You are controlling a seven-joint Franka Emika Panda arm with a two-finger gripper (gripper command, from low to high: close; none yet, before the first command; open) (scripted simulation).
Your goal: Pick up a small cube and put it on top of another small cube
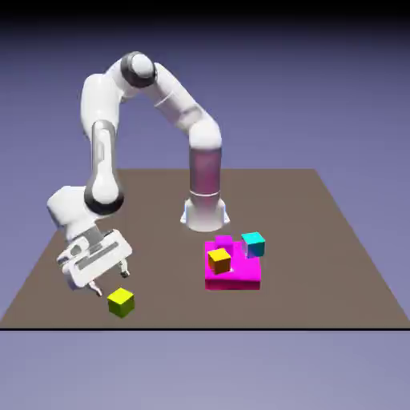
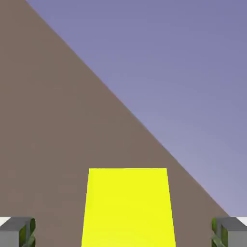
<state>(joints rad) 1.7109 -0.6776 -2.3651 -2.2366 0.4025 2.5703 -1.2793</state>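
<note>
The small lime-yellow cube [image 1: 121,302] rests on the brown table near the front edge, at the exterior view's left. My gripper [image 1: 110,282] hangs tilted just above and behind it, jaws open, nothing held. In the hand view the cube's yellow face [image 2: 128,207] fills the lower middle, between the two grey fingertips [image 2: 17,231] that stand wide apart at the bottom corners. An orange-yellow cube [image 1: 219,260] sits on a magenta block [image 1: 234,275], and a cyan cube [image 1: 253,243] stands at that block's far right corner.
The robot's base [image 1: 204,210] stands behind the magenta block. The table's front edge [image 1: 200,327] runs close to the lime-yellow cube. In the hand view the table edge slants across against the blue-violet backdrop.
</note>
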